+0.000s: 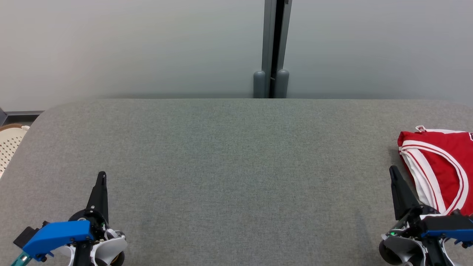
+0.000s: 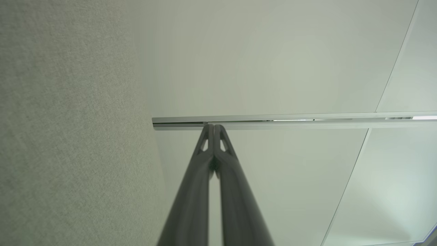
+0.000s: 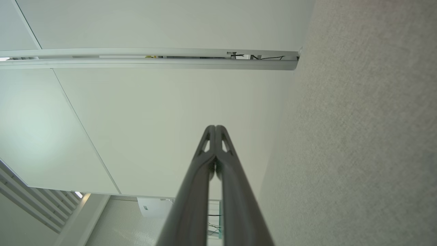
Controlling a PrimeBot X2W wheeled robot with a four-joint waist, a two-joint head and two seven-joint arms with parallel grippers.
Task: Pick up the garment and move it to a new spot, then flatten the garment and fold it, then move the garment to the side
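The garment [image 1: 441, 168] is red with white trim, folded, and lies at the far right edge of the grey fabric table [image 1: 236, 166], partly cut off by the head view's right side. My right gripper [image 1: 392, 170] stands just left of it at the lower right, shut, its fingers pressed together with nothing between them [image 3: 215, 128]. My left gripper [image 1: 102, 175] rests at the lower left over bare table, shut and empty too [image 2: 214, 126]. Both point away from me toward the far wall.
A pale wall with a grey vertical post [image 1: 272, 48] rises behind the table's far edge. A white perforated basket [image 1: 11, 144] shows past the table's left edge. The wrist views look along the table surface at wall panels.
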